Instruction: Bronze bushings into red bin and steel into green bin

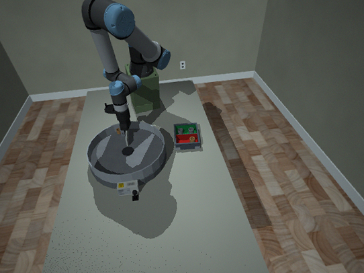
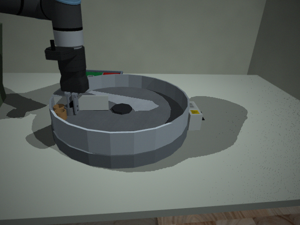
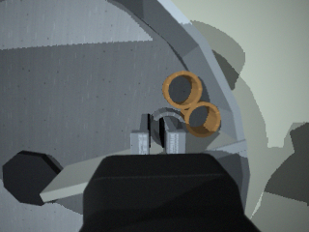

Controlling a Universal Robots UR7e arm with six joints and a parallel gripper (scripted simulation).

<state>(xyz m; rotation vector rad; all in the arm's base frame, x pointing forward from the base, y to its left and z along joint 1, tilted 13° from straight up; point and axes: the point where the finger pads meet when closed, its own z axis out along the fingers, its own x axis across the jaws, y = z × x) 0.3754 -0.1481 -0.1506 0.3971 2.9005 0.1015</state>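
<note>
My gripper (image 1: 122,133) (image 2: 73,110) (image 3: 154,124) is low inside the turntable (image 1: 111,160) (image 2: 108,121) (image 3: 72,87), shut on a grey steel bushing (image 2: 69,111) (image 3: 167,111). One finger appears to be inside its ring and the other outside; the fingers partly hide it. Two bronze bushings (image 2: 60,114) (image 3: 182,90) stand upright right beside it, near the rim wall. The green bin (image 1: 185,126) (image 2: 93,73) holds two steel bushings (image 1: 190,130). The red bin (image 1: 180,139) (image 2: 111,73) holds one bronze bushing (image 1: 192,139).
A pale upright plate (image 2: 94,102) (image 3: 72,178) stands beside the fingers, toward the dark hub (image 1: 128,151) (image 2: 122,108) (image 3: 29,177). The turntable's raised wall (image 1: 151,170) (image 2: 121,142) surrounds the gripper. A white labelled box (image 1: 127,187) (image 2: 195,121) is at its front.
</note>
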